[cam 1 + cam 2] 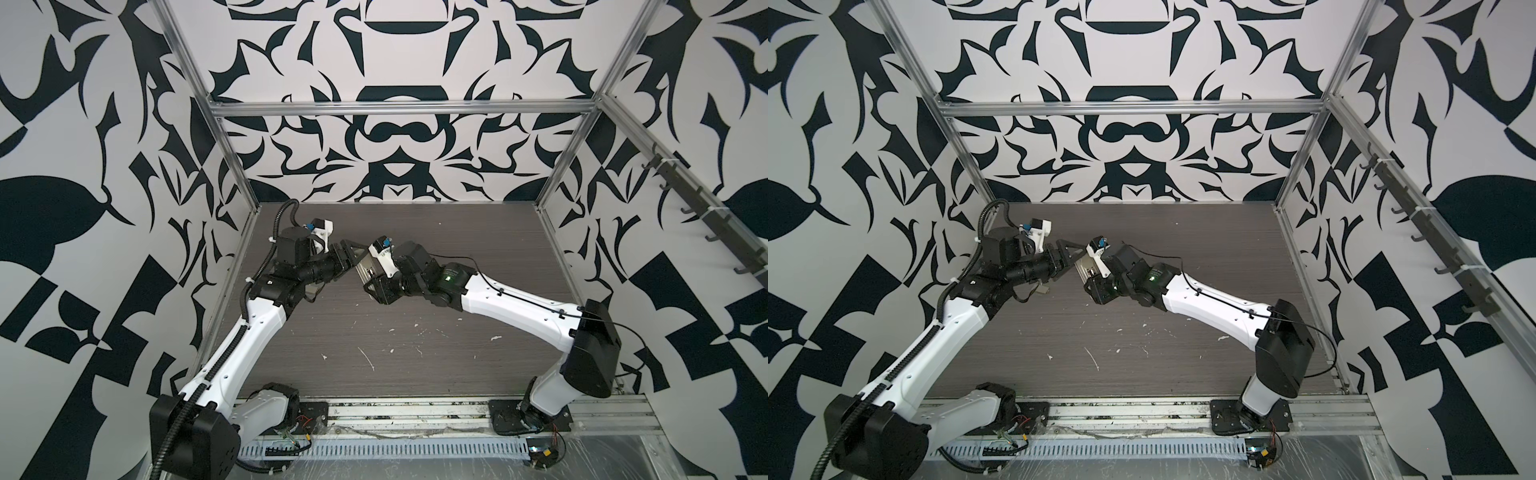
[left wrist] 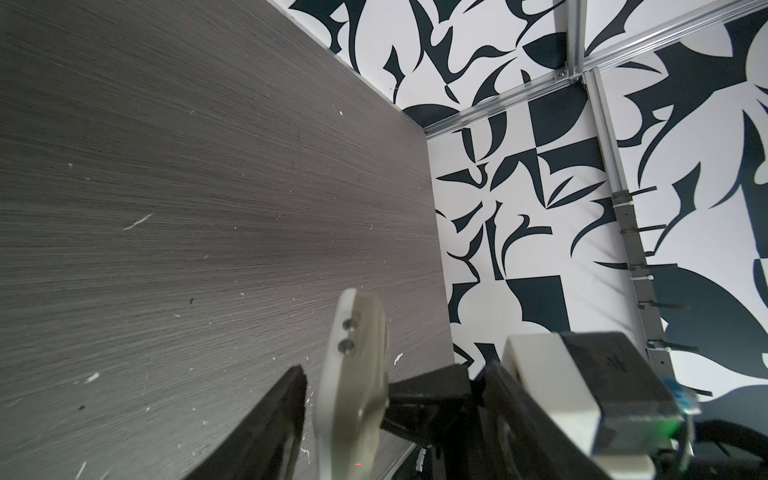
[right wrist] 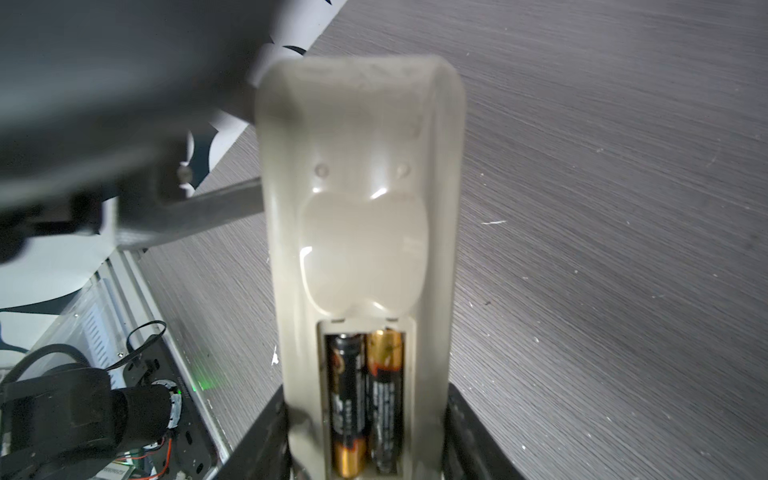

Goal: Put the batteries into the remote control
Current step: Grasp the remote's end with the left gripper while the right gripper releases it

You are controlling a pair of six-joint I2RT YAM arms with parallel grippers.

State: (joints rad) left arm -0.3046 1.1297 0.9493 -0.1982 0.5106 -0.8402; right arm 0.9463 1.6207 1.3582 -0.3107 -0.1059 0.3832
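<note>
Remote control, both top views: the remote control (image 1: 367, 271) (image 1: 1086, 268) was raised above the table (image 1: 415, 340), between the two arms' ends.
Left tool, left wrist: the left tool (image 2: 395, 374) was released, jaws apart, with the remote control's edge (image 2: 353, 374) between them.
Right tool, right wrist: the right tool (image 3: 365, 436) was clenched on the remote control's sides.
Batteries, right wrist: the batteries (image 3: 365, 399) lay side by side in the recess (image 3: 362, 327).

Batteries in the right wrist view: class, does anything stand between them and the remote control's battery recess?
Nothing visible does. Both batteries already lie side by side inside the open recess of the remote control, which the right hand grips by its sides. No cover lies over them.
</note>
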